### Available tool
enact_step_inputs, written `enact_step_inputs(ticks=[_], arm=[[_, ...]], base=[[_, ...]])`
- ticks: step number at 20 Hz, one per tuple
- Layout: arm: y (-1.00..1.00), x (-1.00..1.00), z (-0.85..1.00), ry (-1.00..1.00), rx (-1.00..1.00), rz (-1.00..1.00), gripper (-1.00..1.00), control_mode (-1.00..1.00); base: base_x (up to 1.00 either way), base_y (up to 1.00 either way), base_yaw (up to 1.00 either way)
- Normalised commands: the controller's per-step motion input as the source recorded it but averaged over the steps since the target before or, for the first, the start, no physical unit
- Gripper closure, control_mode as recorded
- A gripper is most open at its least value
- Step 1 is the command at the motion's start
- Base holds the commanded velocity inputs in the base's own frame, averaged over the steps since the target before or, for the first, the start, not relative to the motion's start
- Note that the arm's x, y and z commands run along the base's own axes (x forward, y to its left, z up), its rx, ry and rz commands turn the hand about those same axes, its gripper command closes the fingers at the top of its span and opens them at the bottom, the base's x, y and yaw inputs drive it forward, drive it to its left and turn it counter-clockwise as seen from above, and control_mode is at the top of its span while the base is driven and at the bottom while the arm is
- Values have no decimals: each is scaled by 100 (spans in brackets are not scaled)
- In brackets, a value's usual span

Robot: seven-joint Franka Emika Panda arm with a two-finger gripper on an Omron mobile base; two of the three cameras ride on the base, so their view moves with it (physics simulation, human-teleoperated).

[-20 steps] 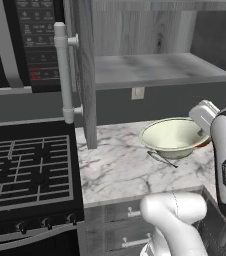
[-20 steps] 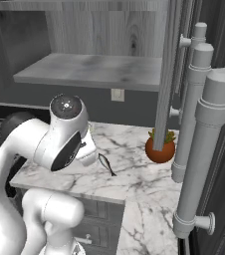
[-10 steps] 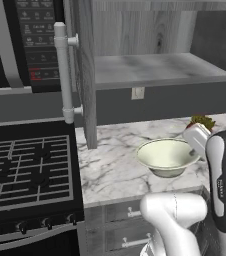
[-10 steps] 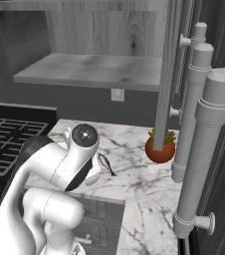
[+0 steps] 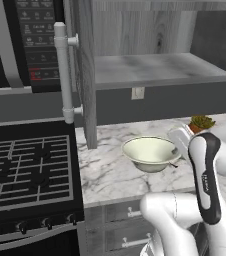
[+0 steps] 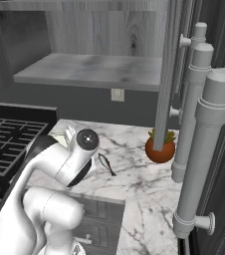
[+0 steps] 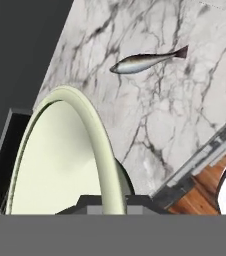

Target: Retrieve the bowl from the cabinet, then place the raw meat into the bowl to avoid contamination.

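Bowl, out of the open cabinet, was carried low over the marble worktop away from its front edge, its rim pinched between the nearly closed jaws of the gripper. Whether its base touched the marble could not be told. Raw meat lay just beside it on the worktop, toward the plant pot. Release was judged best made only once the bowl sat flat, clear of the meat.

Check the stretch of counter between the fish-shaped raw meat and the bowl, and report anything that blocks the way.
Nothing visible blocks it. The raw meat lies on bare marble counter beside the bowl, which the gripper holds by its rim.
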Motion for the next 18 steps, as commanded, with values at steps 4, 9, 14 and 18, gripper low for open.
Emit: enact_step_inputs(ticks=[4,9,14,18], arm=[[26,69,-11,0,1,0,100,-100],[11,76,-15,0,-1,0,100,-100],[0,56,-23,1,-4,0,100,-100],[0,33,-35,4,-5,3,100,-100]], base=[[0,0,0],[0,0,0],[0,0,0],[0,0,0]])
